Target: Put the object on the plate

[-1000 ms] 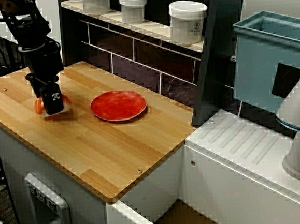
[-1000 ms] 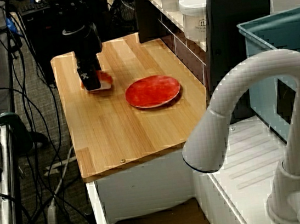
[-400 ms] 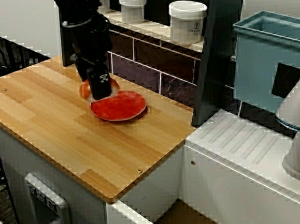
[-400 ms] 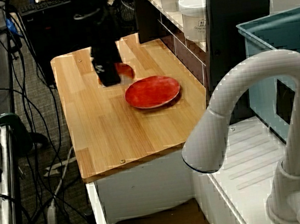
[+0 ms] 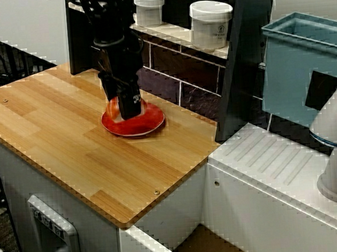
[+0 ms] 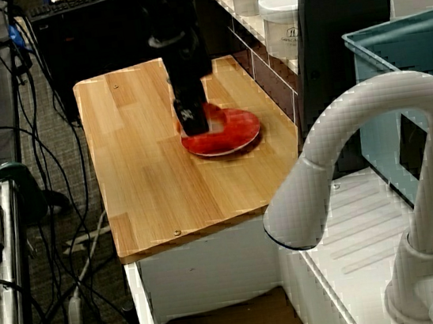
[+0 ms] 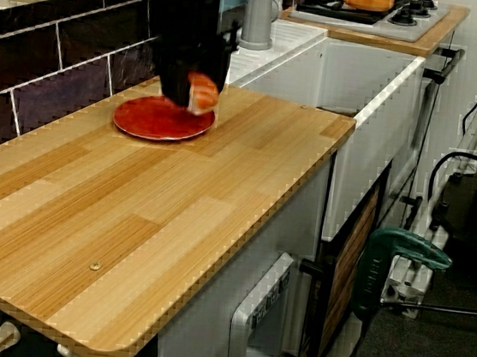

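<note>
Over the red plate (image 7: 154,121) on the desk (image 7: 165,213), I see my gripper's (image 7: 198,96) jaws clamped on the salmon sushi (image 7: 202,93).

front high | faucet-side high | low counter-end; all share plate (image 5: 134,120)

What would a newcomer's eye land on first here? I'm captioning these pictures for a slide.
The black gripper stands over the glossy round red plate on the wooden counter, holding a small orange-and-white toy sushi piece just above it. Behind, white lidded jars line a shelf.
</note>
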